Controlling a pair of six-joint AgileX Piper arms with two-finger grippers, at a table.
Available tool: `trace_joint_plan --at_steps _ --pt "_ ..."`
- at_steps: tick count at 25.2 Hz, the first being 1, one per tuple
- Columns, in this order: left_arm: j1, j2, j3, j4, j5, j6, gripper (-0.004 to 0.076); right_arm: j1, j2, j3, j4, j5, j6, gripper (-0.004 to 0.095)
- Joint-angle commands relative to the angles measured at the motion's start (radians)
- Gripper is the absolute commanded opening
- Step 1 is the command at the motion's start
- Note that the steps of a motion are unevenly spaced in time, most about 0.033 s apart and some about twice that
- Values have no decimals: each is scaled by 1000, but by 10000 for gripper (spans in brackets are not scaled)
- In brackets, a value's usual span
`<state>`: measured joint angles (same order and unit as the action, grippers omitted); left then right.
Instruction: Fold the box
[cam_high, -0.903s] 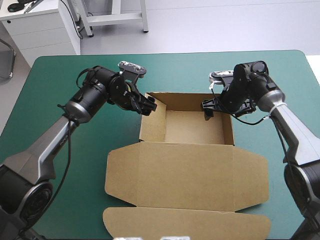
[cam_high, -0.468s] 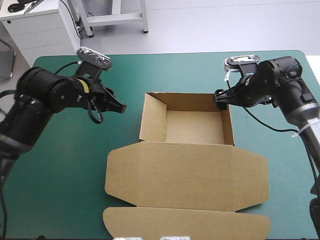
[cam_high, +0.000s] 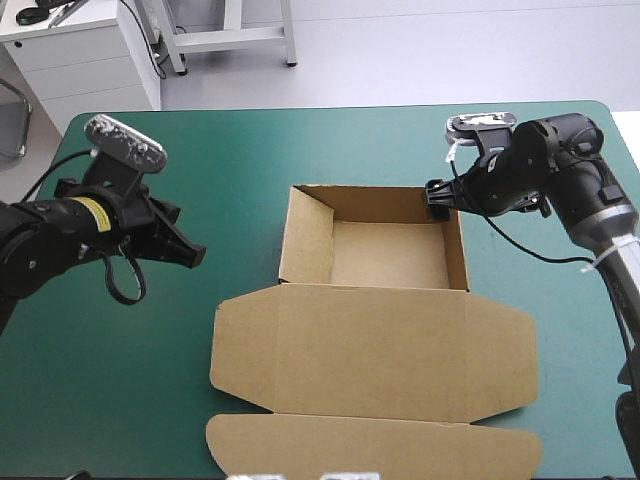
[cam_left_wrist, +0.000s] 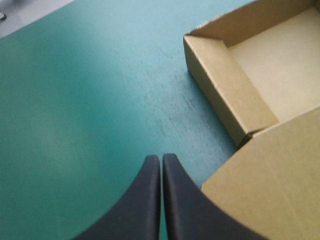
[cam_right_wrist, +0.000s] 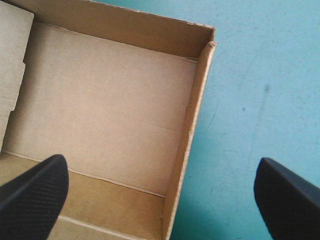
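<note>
The brown box (cam_high: 375, 250) stands mid-table as an open tray with its walls raised. Its lid (cam_high: 370, 350) lies flat toward the front edge, side flaps spread. My left gripper (cam_high: 195, 255) hovers shut over the cover, well to the left of the tray and holding nothing. In the left wrist view its fingertips (cam_left_wrist: 161, 160) meet in a point, with the box's left wall (cam_left_wrist: 225, 85) ahead and to one side. My right gripper (cam_high: 437, 200) is open at the tray's far right corner. In the right wrist view (cam_right_wrist: 160, 164) it straddles the box's right wall (cam_right_wrist: 192, 115).
The teal-green cover (cam_high: 230, 150) shows on all sides of the box. The lid's front flap (cam_high: 370, 445) reaches close to the table's front edge.
My left gripper drew back leftward from the box's left wall and shut. The right gripper lifted out of the tray to its far right corner and has held there since.
</note>
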<state>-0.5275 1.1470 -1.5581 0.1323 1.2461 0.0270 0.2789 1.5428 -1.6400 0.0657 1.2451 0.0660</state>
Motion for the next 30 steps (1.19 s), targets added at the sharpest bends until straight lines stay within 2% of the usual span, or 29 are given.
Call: trace_joint_plan --at_steps 1,4,7,9,12,17,20,23,24,26,28,30 --pt "-4 -78 102 30 46 2 -8 -5 -14 -28 2 -10 0 927" --pt "-4 -166 315 21 13 -6 -8 -5 31 -28 -1 -10 0 927" --pt "-4 -263 511 23 -79 -53 -8 -5 89 -28 -1 -10 6 927" --pt "-4 -315 610 19 -77 -79 -8 -5 137 -28 -1 -8 21 927" --pt "-4 -370 709 19 -81 -111 -8 -5 201 -28 -10 -16 29 923" --pt "-4 -416 742 19 -97 -113 -8 -5 272 -28 -37 -29 36 821" --pt "-4 -434 742 21 -97 -113 -8 -5 298 -28 -37 -29 36 681" --pt "-4 -437 742 21 -97 -113 -8 -5 315 -28 -37 -29 36 475" --pt "-4 -437 742 21 -97 -113 -8 -5 315 -28 -37 -32 36 385" --pt "-4 -437 742 21 -107 -113 -8 -5 315 -28 -37 -36 36 131" --pt "-4 -437 742 21 -118 -113 -8 -5 315 -28 -37 -38 34 -25" --pt "-4 -437 742 21 -124 -113 -8 -5 315 -28 -37 -40 23 -18"
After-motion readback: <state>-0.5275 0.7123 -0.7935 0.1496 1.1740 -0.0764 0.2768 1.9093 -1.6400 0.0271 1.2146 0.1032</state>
